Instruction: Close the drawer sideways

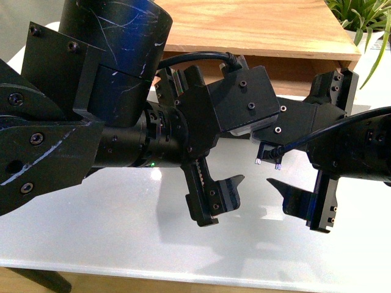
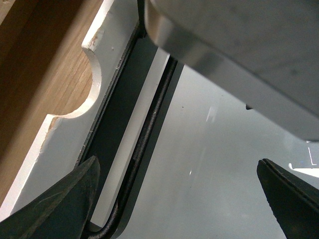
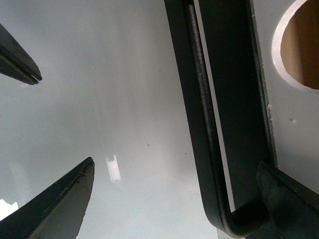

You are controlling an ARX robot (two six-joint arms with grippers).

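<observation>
Hovering before drawer (image 2: pixel 60 149) | left jaws, right jaws spread, empty | handle (image 2: pixel 149 124) between left jaws | next, likely: push front shut

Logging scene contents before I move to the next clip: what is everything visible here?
drawer: one, light wood with a white front and half-round notch, facing both wrist cameras
bar handle: one, black, along the drawer's front
wooden cabinet: one, light brown, far side of the table
plant: one, green, far right corner
table: one, white, under the arms
left gripper: one, black, open, near the handle
right gripper: one, black, open, by the handle's bent end
</observation>
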